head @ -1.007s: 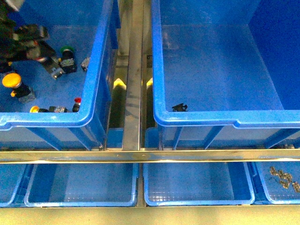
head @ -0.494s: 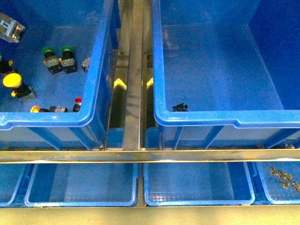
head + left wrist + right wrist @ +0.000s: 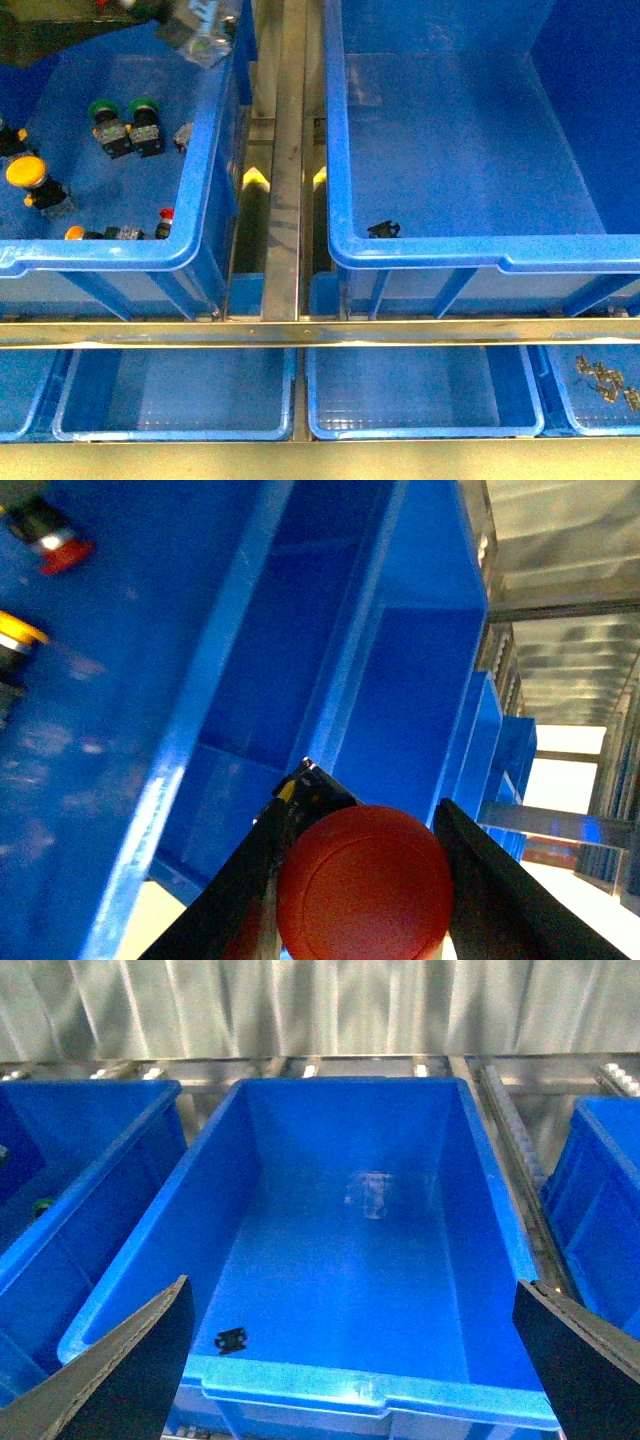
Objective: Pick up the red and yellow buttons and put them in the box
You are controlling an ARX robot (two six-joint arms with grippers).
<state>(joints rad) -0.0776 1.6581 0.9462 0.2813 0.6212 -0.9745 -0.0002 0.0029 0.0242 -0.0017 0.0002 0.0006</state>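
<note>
Between my left gripper's (image 3: pixel 365 880) two black fingers (image 3: pixel 235 885) sits the red button (image 3: pixel 362 883), its wide cap turned toward the wrist camera. The jaws are clamped on it from either side. In the front view that gripper is a blur at the top left of the frame, near the right-hand wall of the left bin (image 3: pixel 100 255). On that bin's floor, at the left edge of the frame, lies the yellow button (image 3: pixel 25 172). Two green-capped buttons (image 3: pixel 143 105) sit above it, and a small red switch (image 3: pixel 165 214) sits by the near rim. My right gripper (image 3: pixel 350 1290) is spread wide, gripping nothing, and faces the box (image 3: pixel 480 255). The box fills the right of the frame, with a small black piece (image 3: pixel 383 229) in its near left corner.
</note>
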